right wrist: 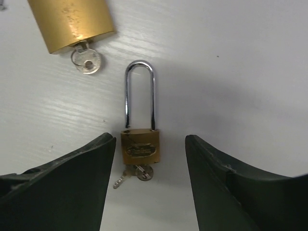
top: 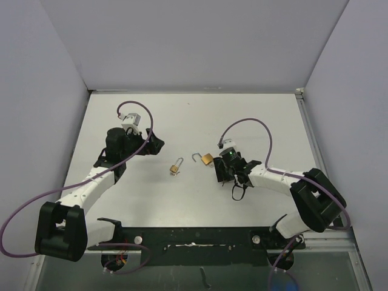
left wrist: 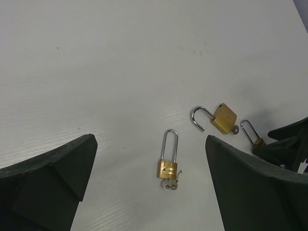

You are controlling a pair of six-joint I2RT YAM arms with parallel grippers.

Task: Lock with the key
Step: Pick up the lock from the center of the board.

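Note:
Three brass padlocks lie on the white table. A small long-shackle padlock [left wrist: 169, 168] with keys [left wrist: 170, 184] at its base lies between my left gripper's [left wrist: 150, 144] open fingers, well ahead of them; it also shows in the top view [top: 176, 167]. A larger padlock [left wrist: 224, 117] has its shackle swung open and a key [left wrist: 234, 130] in it; it shows in the top view too [top: 207, 159]. My right gripper [right wrist: 150, 142] is open, its fingers either side of a third long-shackle padlock [right wrist: 139, 144] with keys [right wrist: 137, 173].
Grey walls close off the table [top: 194, 121] at the back and both sides. The right gripper [left wrist: 284, 142] shows at the right edge of the left wrist view. The larger padlock's body [right wrist: 72, 21] lies just beyond the right gripper's left finger.

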